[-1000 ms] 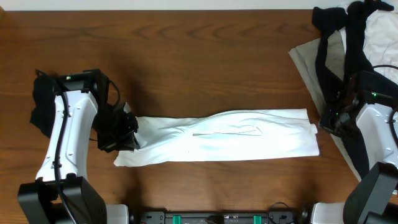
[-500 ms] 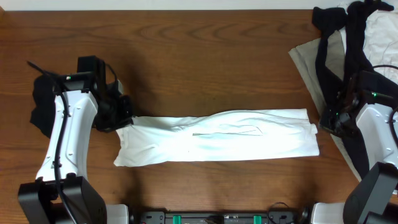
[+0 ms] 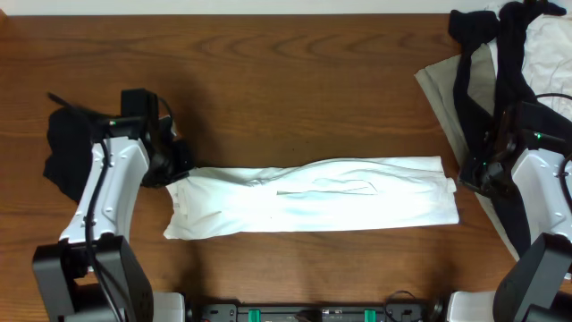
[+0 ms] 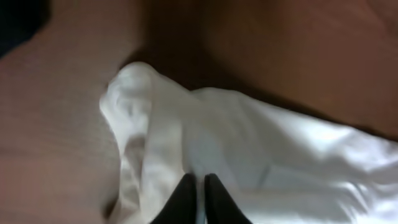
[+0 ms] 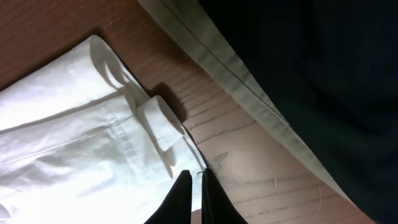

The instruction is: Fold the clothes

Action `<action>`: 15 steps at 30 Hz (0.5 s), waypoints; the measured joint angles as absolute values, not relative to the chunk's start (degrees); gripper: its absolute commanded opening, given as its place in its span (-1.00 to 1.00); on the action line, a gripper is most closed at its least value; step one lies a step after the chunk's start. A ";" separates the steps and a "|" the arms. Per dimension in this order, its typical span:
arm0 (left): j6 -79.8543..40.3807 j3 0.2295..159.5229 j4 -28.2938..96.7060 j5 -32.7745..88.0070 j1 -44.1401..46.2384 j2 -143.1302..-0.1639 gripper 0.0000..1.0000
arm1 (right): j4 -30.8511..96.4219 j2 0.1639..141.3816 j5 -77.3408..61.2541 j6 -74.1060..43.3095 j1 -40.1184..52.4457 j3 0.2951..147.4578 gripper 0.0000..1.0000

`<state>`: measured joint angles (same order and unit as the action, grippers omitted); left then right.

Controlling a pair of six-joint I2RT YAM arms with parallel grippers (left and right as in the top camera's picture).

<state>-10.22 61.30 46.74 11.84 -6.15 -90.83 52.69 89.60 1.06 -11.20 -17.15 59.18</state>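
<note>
White T-shirt lies as a long strip before you: left gripper at its left end, grip unclear; right gripper, fingers together, at its right hem.

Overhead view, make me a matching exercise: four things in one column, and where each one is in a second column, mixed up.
Things
1. white T-shirt
2. beige garment
3. left hand
4. right hand

Places
A. at the shirt's right end
B. lying as a long strip across the middle of the table
C. at the shirt's left end
D. on the right side, partly under black clothes

Pairs: 1-B, 2-D, 3-C, 4-A
</note>
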 measured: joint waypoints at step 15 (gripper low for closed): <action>-10.50 52.71 36.16 11.55 -6.15 -90.98 -0.53 | 52.60 89.60 0.32 -11.53 -17.15 59.18 -0.74</action>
